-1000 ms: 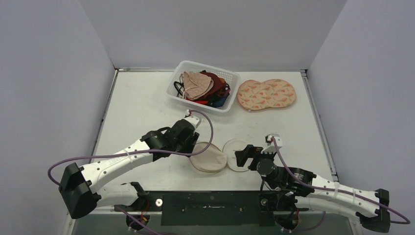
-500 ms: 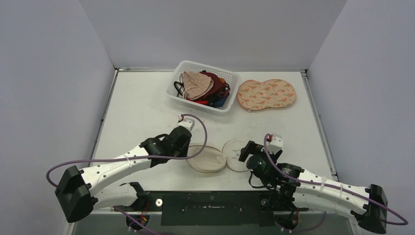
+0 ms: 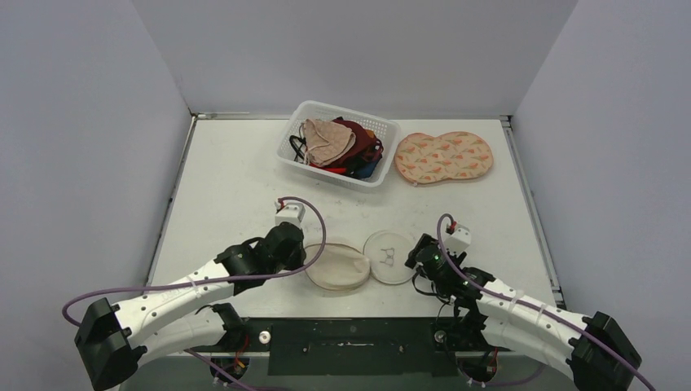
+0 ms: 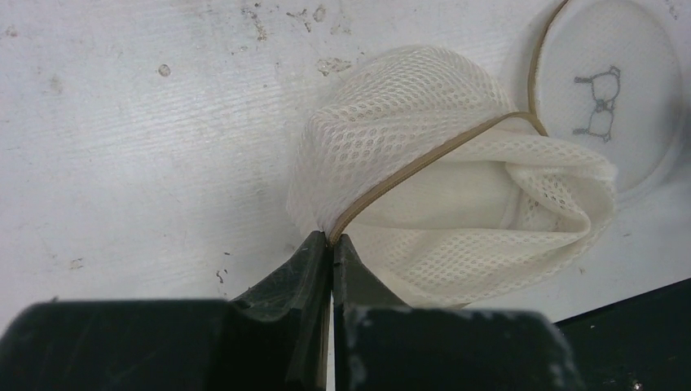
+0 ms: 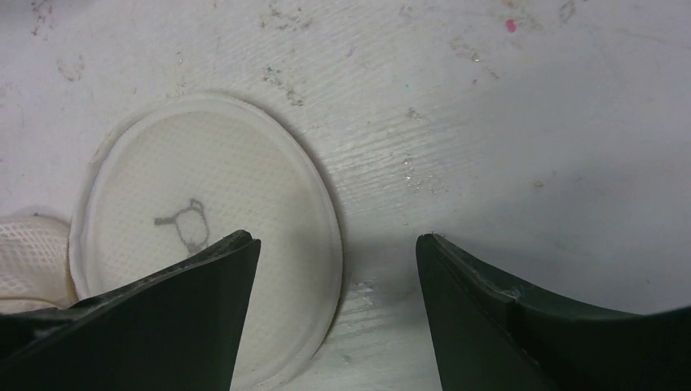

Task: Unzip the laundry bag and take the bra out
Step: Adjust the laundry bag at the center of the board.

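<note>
**Mesh laundry bag, domed, with attached round panel: lower centre of the overhead view**

Item: white honeycomb-mesh laundry bag [image 3: 338, 269], lying at the near edge of the scuffed white bench [image 3: 236, 187], between the two arms.

Form: a soft, crumpled dome edged by a tan zip band [image 4: 424, 159]. A flat round mesh panel [image 3: 389, 257] joins it on the right, with a grey stitched emblem and a firmer-looking rim.

Handling, as judged: light and limp. It should collapse when pulled and slide on the bench, and the mesh could snag.

Best hold: the band, which looks firmer than the loose mesh.

Left pincer [image 4: 330, 240]: clamped tight on that band at the dome's lower left.

Right pincer [image 5: 334, 244]: jaws apart over the panel's right rim, holding nothing.

Bra: not visible; presumably inside.
</note>
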